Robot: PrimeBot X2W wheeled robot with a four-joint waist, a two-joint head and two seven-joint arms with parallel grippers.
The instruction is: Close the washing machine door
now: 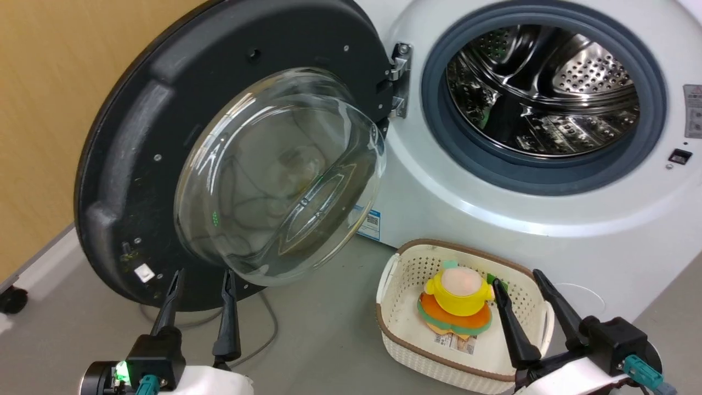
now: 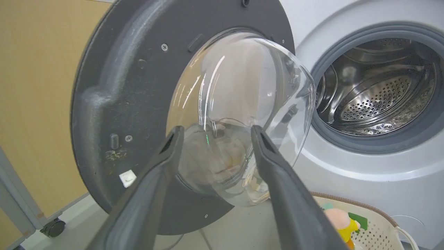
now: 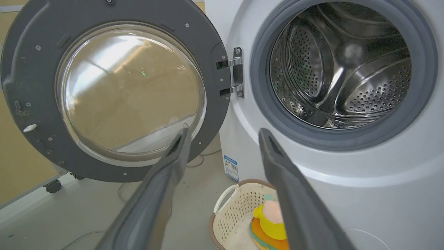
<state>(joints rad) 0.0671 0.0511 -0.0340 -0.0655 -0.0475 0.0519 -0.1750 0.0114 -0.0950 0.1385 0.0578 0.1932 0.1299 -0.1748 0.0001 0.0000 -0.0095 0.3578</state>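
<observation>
The washing machine door (image 1: 137, 137) stands swung wide open at the left, its clear glass bowl (image 1: 279, 175) bulging toward me and its metal hinge (image 1: 400, 79) on the right edge. The white washing machine (image 1: 493, 208) fills the right, with a grey gasket (image 1: 548, 175) around the shiny steel drum (image 1: 543, 88). My left gripper (image 1: 202, 277) is open just below the door's lower rim, nothing between its fingers (image 2: 163, 163). My right gripper (image 1: 518, 277) is open above the basket, apart from the door (image 3: 31, 69) and the washing machine (image 3: 347, 194).
A cream perforated basket (image 1: 406, 307) with a yellow and orange plush toy (image 1: 458, 304) sits on the grey floor in front of the machine. A tan wall (image 1: 44, 109) stands behind the door. A cable (image 1: 263, 323) lies on the floor; a caster wheel (image 1: 12, 300) is at far left.
</observation>
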